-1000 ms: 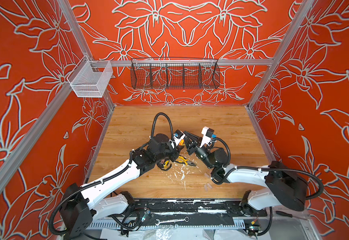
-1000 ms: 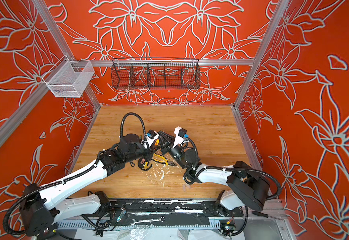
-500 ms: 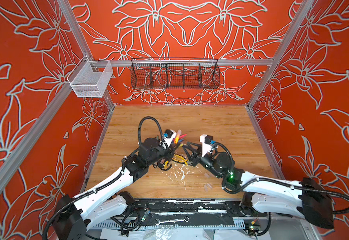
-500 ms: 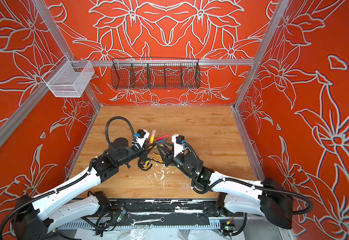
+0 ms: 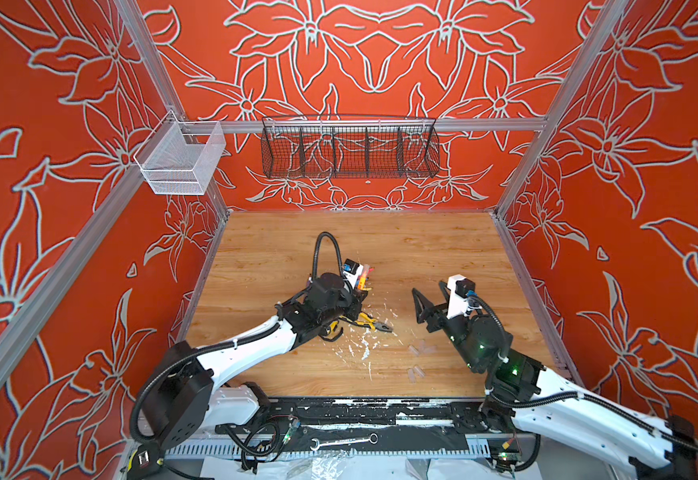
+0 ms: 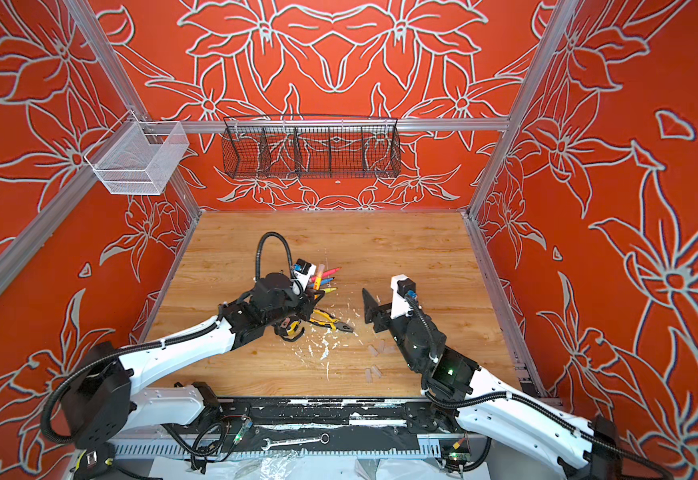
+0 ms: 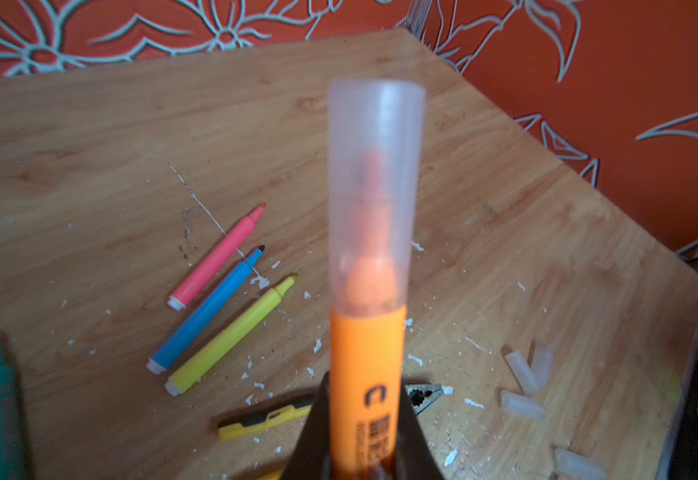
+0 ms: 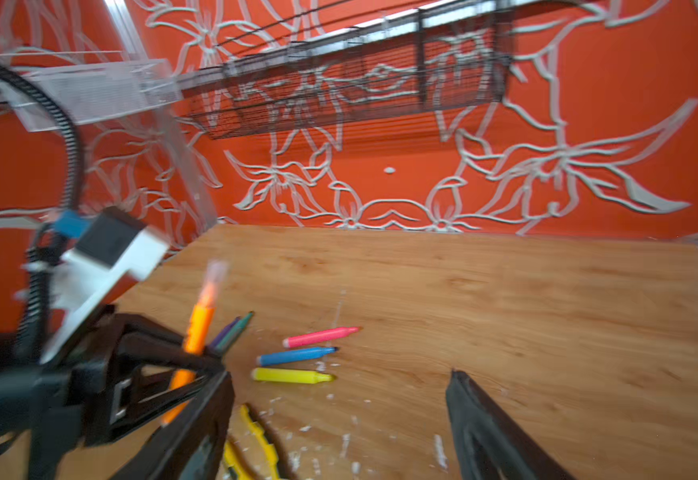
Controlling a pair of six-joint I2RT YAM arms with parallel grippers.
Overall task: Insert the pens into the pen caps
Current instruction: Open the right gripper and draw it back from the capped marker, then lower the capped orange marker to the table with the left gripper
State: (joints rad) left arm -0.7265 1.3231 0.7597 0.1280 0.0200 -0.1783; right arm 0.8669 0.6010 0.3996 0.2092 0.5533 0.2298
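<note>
We see the wooden table [image 5: 422, 249] first, with both arms reaching onto it from the near edge. The left arm [image 5: 247, 353] comes in from 7 o'clock and stretches low to the table's middle, its wrist bent upward. The right arm [image 5: 546, 395] comes in from 5 o'clock and ends at about 3 o'clock of the middle, its wrist raised off the wood and aimed toward 11 o'clock.

The left gripper [image 7: 366, 399] has its fingers clamped together on the barrel of the orange pen [image 7: 366, 353]. The right gripper [image 5: 427, 287] hangs above the table with its fingers spread wide apart and nothing between them.

The pliers [image 5: 370, 322] lie flat just at 5 o'clock of the left gripper, nose toward 4 o'clock.

The orange pen sticks up out of the left fingers, leaning toward 12 o'clock, and a clear cap [image 7: 376, 166] sits over its tip. The pink pen [image 7: 218, 255], blue pen [image 7: 206, 309] and yellow pen [image 7: 231, 334] lie side by side, uncapped, at 12 o'clock of the left gripper, tips toward 2 o'clock. The green pen [image 8: 237, 328] and purple pen [image 8: 225, 332] lie together close behind that gripper.

The loose caps [image 5: 416, 373] lie in two small clusters at 5 o'clock of the middle, between the pliers and the right arm. White flecks [image 5: 360, 349] are scattered around the pliers.
</note>
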